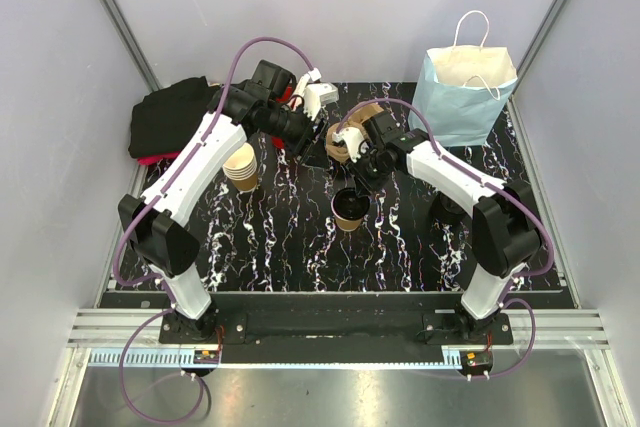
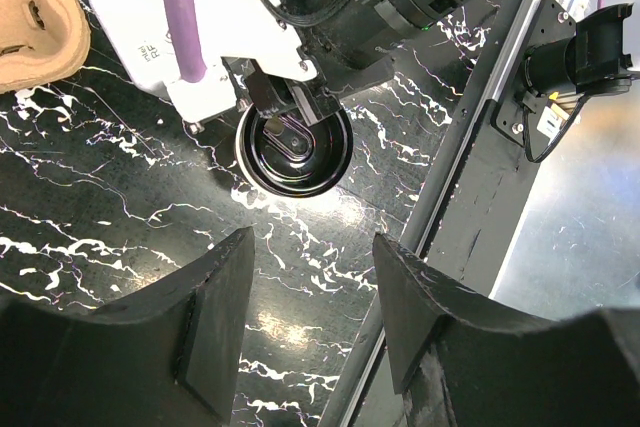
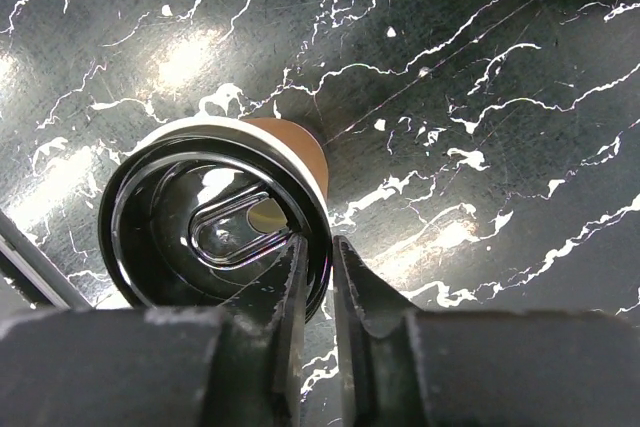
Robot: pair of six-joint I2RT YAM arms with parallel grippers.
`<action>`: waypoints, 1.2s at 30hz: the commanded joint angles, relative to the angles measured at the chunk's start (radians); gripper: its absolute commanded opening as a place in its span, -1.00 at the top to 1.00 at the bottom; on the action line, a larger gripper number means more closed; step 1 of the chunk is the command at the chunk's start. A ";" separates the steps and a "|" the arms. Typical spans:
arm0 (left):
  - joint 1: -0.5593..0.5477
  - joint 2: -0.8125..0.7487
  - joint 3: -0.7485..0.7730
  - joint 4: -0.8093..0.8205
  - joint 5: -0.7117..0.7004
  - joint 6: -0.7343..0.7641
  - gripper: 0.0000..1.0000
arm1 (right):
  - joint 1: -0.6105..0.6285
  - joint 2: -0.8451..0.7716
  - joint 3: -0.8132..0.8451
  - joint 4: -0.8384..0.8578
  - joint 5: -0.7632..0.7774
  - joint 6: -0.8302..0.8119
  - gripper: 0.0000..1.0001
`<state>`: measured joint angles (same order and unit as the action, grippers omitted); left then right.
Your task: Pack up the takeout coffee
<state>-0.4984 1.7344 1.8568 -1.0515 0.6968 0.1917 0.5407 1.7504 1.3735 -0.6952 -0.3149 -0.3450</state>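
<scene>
Right pincer [image 3: 319, 249]: fingers nearly pressed together, and the thin gap between them looks pinched on the rim of the tan kraft-paper cup with a black plastic lid [image 3: 215, 217]. One finger sits in the lid's recess and the other outside the cup wall. The cup stands upright on the black white-veined marble surface [image 3: 480, 97], near centre, with its long axis vertical. The pincer comes down at a slant to that axis, and the cup sits offset to one side of the grip. In the top view the grip appears to be on the far rim. A one-sided rim pinch will probably tilt the cup on lift, so a straight vertical pull is called for. Left pincer [image 2: 315, 247]: half open, holding nothing, hovering well apart from the cup and looking down at it. The right arm is clearly the nearer one. Further out, the brown moulded-pulp cup carrier [image 1: 362, 119] lies just behind the cup. The pale blue paper bag with white handles [image 1: 462, 97] stands at the back right. Which of them gets the cup cannot be told from here, but both lie away from the arm bases.
</scene>
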 commanded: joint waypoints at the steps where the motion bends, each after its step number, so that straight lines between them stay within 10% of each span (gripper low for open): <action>1: 0.001 -0.033 0.002 0.033 0.029 0.008 -0.09 | 0.011 -0.032 0.012 0.005 0.019 -0.002 0.64; 17: 0.003 -0.049 0.114 -0.016 -0.005 0.086 -0.09 | 0.013 -0.118 0.154 -0.098 0.005 -0.018 0.81; 36: -0.055 -0.323 -0.136 0.130 -0.192 0.859 -0.78 | 0.007 0.000 0.493 -0.349 -0.234 0.035 0.86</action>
<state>-0.5446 1.4227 1.7432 -0.9546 0.4957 0.8837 0.5419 1.6974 1.7569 -0.9783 -0.4549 -0.3199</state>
